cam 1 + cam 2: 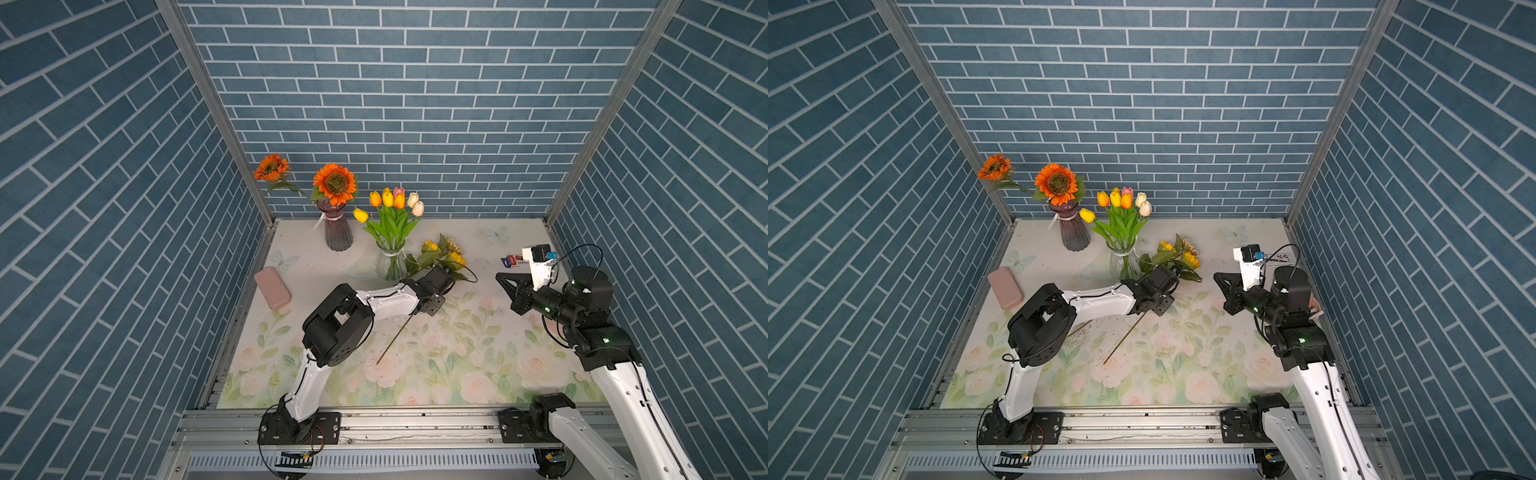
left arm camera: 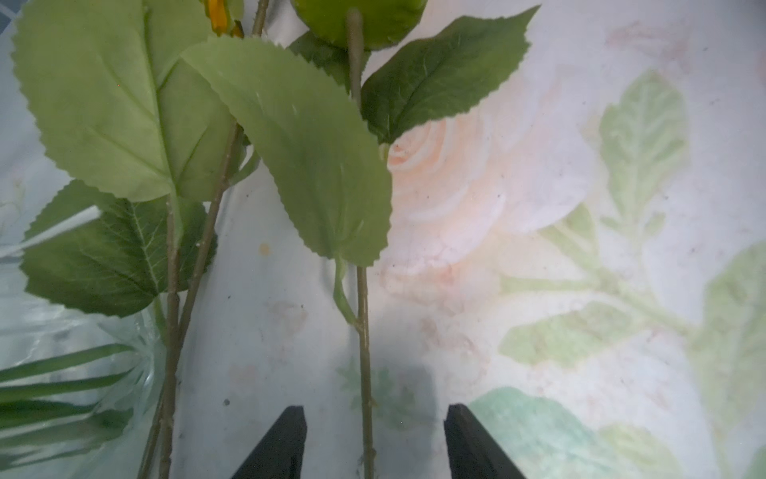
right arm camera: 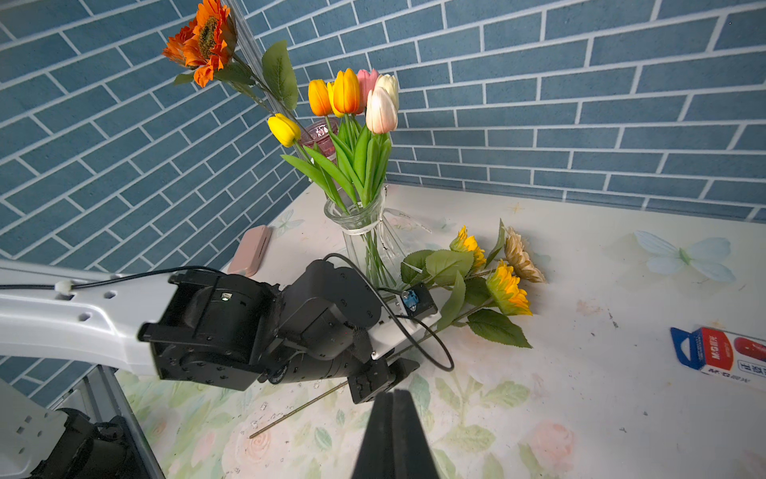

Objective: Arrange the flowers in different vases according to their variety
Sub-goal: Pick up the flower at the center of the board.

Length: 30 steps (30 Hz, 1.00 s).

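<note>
I see the left gripper low over the pale flower-printed table mat, and its two black fingers stand apart, released. One thin green stem of an artificial sunflower runs through the gap between them, roughly in the middle. Bare mat shows on each side of it, so neither finger touches the stem and nothing is grasped. Two further green stems pass outside the fingers, on the side of the clear glass vase with a flared neck. In both top views the cut end of a stem comes out from under the left wrist and rests on the mat. The loose sunflower heads, two yellow and one cream, lie beyond the gripper, just beside the clear vase. That vase holds the yellow, orange, pink and cream tulips. The taller ribbed dark purple glass vase stands behind it and holds two orange sunflowers. The right gripper has its fingers pressed together with nothing between them, apart from the flowers. A flat pink rounded case lies near the mat's left edge, and a small red, blue and white carton lies near the right arm.
</note>
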Tool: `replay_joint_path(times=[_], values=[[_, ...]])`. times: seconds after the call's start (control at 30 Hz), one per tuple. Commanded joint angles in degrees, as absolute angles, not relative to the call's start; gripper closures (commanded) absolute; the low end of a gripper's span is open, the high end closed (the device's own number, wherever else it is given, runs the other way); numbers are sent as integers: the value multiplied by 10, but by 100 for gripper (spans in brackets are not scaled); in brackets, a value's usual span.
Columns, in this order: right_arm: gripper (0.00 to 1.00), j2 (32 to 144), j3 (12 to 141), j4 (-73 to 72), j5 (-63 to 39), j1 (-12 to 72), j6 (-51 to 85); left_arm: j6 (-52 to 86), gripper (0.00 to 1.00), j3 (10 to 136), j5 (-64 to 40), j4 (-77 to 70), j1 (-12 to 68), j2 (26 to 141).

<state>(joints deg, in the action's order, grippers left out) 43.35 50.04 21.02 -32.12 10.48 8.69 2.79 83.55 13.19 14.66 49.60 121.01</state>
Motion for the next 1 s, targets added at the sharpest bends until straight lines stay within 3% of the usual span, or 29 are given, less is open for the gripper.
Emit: replay_joint_path(times=[0.0, 0.4, 0.67, 0.8, 0.97], values=[[100, 437, 497, 210, -315, 104, 82, 25, 44, 862, 120, 173, 490, 1241], [100, 437, 496, 215, -311, 104, 76, 23, 53, 876, 91, 169, 464, 1275], [100, 432, 495, 217, -311, 104, 78, 24, 89, 875, 69, 166, 463, 1289], [100, 427, 497, 221, -309, 103, 77, 21, 99, 873, 59, 164, 463, 1286], [100, 419, 495, 222, -308, 103, 80, 10, 100, 869, 27, 155, 466, 1267]])
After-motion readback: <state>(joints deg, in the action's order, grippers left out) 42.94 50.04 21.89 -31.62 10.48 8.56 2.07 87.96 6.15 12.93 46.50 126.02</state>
